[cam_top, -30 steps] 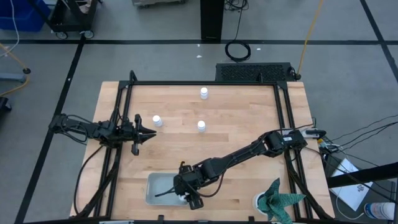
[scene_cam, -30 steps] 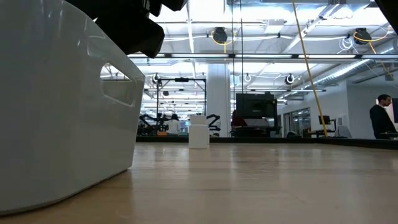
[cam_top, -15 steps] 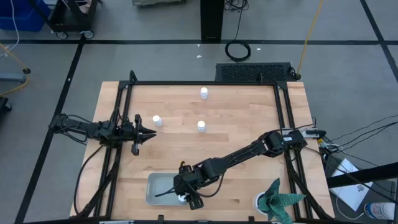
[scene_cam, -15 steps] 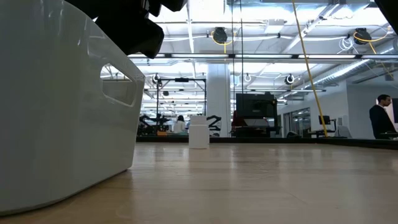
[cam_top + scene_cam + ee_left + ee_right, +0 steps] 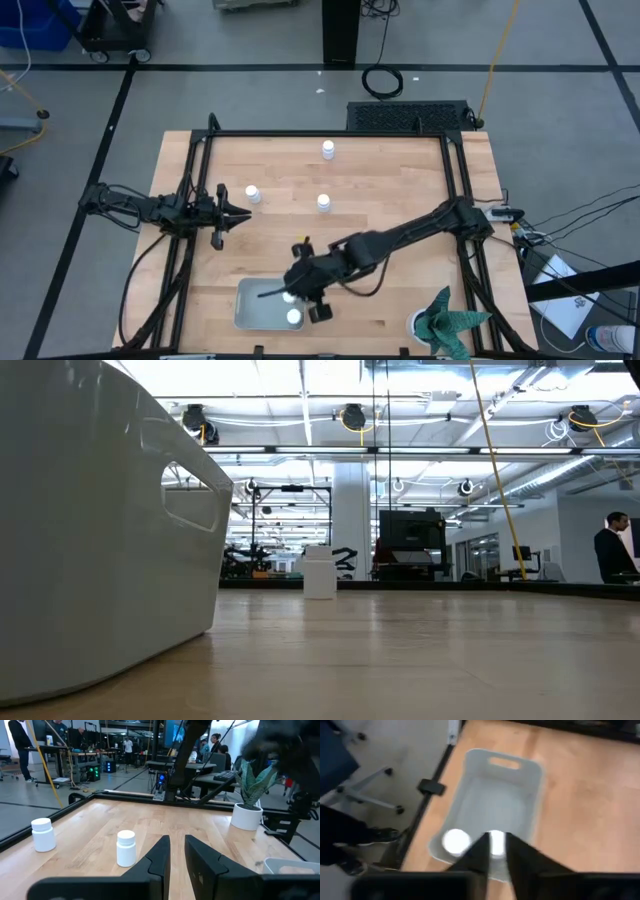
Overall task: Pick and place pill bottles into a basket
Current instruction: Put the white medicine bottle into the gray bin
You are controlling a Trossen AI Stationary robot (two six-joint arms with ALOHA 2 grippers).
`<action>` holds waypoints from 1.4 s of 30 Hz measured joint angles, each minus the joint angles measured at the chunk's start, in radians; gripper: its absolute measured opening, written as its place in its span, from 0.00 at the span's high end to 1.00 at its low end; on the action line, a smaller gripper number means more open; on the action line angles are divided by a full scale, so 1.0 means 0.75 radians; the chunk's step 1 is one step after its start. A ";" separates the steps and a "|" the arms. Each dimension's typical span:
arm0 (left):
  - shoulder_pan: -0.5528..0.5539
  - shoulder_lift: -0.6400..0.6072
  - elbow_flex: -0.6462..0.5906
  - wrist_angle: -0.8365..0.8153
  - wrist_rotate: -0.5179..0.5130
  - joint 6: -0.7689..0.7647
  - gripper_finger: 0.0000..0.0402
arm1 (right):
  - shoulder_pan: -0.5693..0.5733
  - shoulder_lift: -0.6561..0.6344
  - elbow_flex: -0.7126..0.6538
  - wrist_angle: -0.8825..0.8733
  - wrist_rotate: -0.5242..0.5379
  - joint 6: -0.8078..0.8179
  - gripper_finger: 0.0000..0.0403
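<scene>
Jaws nearly together on the idle left gripper [image 5: 243,215]; three small white capped pill bottles [image 5: 253,194] wait on the table. Right gripper [image 5: 293,291], fingers close together and empty, hangs above the shallow pale grey-blue basket [image 5: 248,308], two bottles inside.

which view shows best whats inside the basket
The right wrist view: it looks down into the basket, showing two pill bottles near one end. The high view shows them smaller, partly under the right gripper. The low view shows only its outer wall; the left wrist view, a rim corner.

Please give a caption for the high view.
Right gripper over basket with two pill bottles; three others stand on table.
</scene>
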 joint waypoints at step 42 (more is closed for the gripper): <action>0.000 0.000 0.000 0.005 -0.005 0.000 0.84 | -0.129 -2.483 -2.353 0.795 0.379 0.180 1.00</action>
